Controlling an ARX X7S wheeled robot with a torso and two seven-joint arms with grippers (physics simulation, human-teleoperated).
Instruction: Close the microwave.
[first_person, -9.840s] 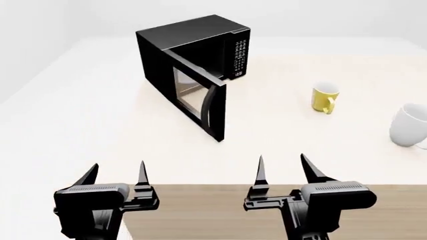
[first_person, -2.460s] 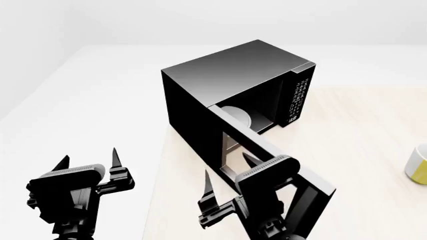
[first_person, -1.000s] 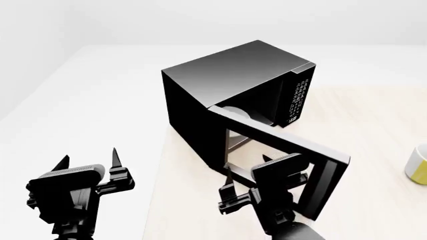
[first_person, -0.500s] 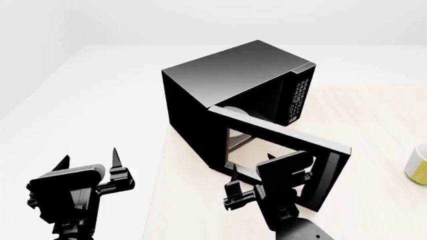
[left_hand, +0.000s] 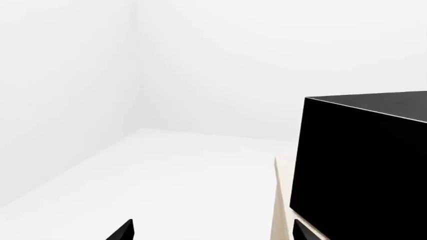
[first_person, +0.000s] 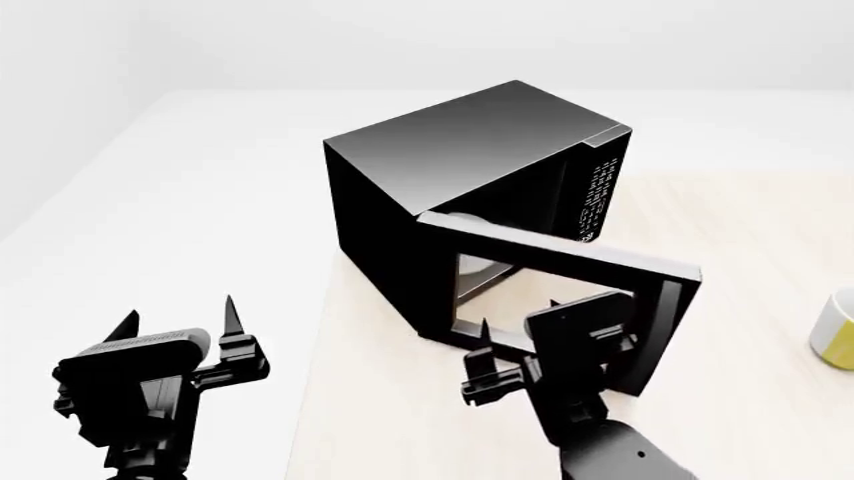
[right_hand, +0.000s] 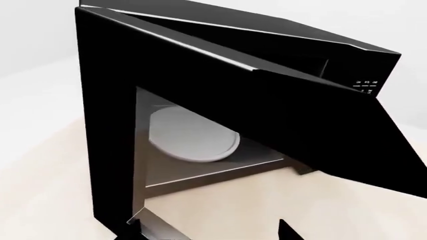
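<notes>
The microwave (first_person: 467, 150) is a glossy black box at the table's left end. Its door (first_person: 561, 262) stands partly open, swung out at an angle toward me. The white plate (right_hand: 190, 136) shows inside it in the right wrist view, and the button panel (first_person: 597, 200) is on its right. My right gripper (first_person: 518, 322) is open and empty, close against the door's outer face near its free end. My left gripper (first_person: 178, 315) is open and empty, low at the left and clear of the microwave. The left wrist view shows the microwave's black side (left_hand: 363, 165).
The beige table (first_person: 747, 250) runs to the right of the microwave. A yellow mug (first_person: 838, 332) stands at the right edge. White floor and walls lie to the left and behind.
The door has swung further toward the microwave's front. My right gripper has moved forward and to the right along with it. The left arm has not moved.
</notes>
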